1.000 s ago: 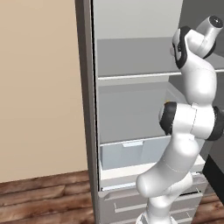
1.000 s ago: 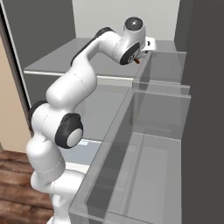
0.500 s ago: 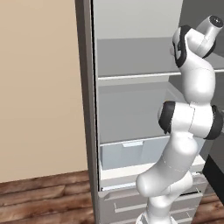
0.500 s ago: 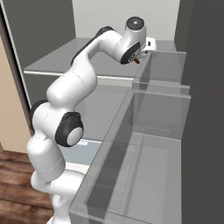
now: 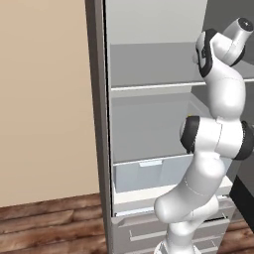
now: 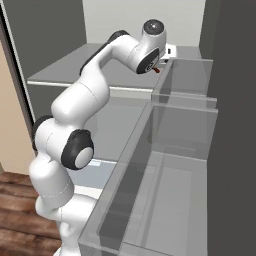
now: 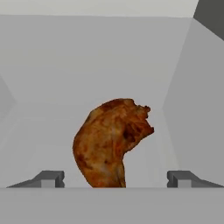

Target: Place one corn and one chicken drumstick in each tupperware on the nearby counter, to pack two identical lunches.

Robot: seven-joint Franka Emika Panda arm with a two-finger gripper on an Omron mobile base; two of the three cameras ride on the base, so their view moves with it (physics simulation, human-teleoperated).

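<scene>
Left base view: the arm reaches up into the fridge point(image 5: 149, 99), posed as before. Right base view: the wrist is over the grey shelf point(image 6: 65, 67), unchanged. Hand view: the chicken drumstick point(image 7: 111, 146) lies on the shelf between the spread tips of the open gripper point(image 7: 114, 178).

An open grey fridge point(image 5: 149, 69) has a pale shelf point(image 5: 149, 87) across it and a translucent drawer point(image 5: 149, 173) lower down. Clear door bins point(image 6: 165, 165) stand alongside. Wood-plank floor point(image 5: 49, 228) meets a beige wall point(image 5: 44, 99).
</scene>
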